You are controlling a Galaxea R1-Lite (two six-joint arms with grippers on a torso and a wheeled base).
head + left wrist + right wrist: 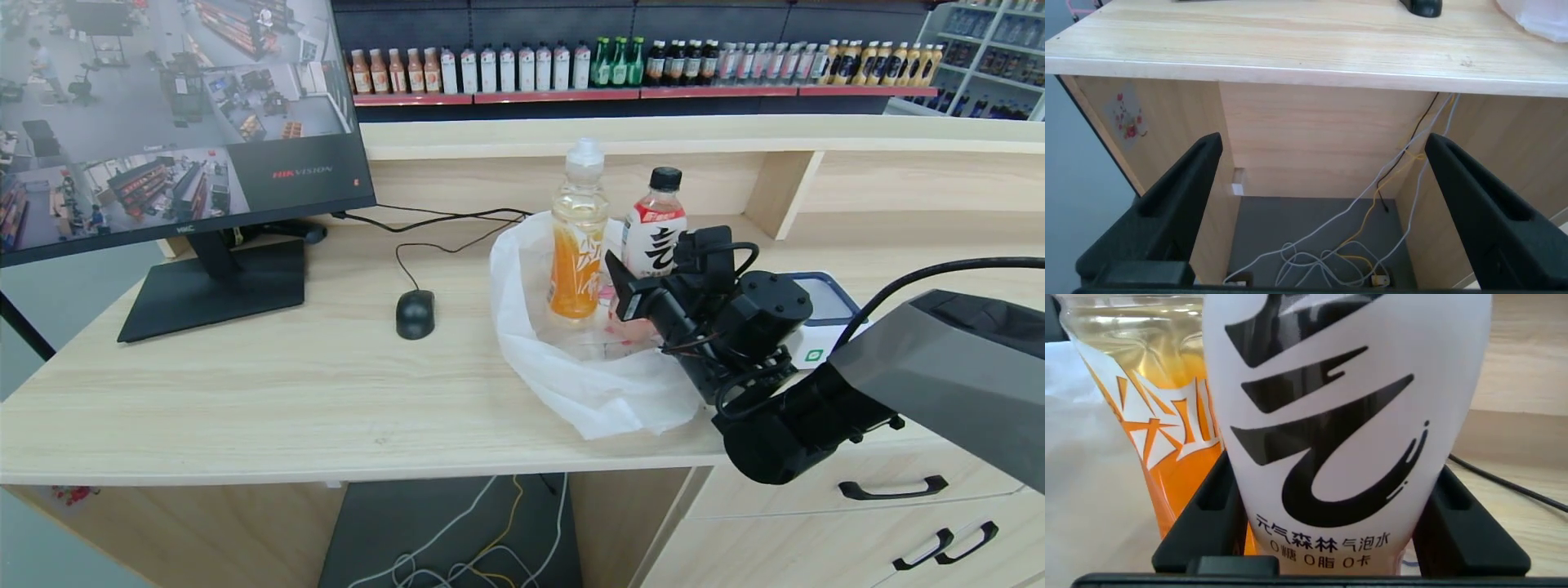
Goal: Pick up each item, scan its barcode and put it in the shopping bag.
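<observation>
Plastic of the white shopping bag (588, 384) clouds the bases of the white-labelled bottle (653, 233) and the orange drink bottle (578, 245) standing in it. The right arm cuts off much of the scanner box (831, 310) just behind the right hand (635, 300). Whether the held bottle touches the bag's floor cannot be told.

The pale wood-grain desk (286, 384) carries a monitor (163, 122) and a black mouse (415, 314), both well left of that hand. Shelves of drinks (653, 65) line the far wall.

The right hand's fingers (1200, 518) are clamped on the white-labelled bottle, which is upright, black-capped and marked with bold black brushstrokes. The orange bottle stands just beside it. The left hand (1323, 163) gapes wide and holds nothing. It sits out in front of the desk's front edge, facing loose cables (1323, 253).
</observation>
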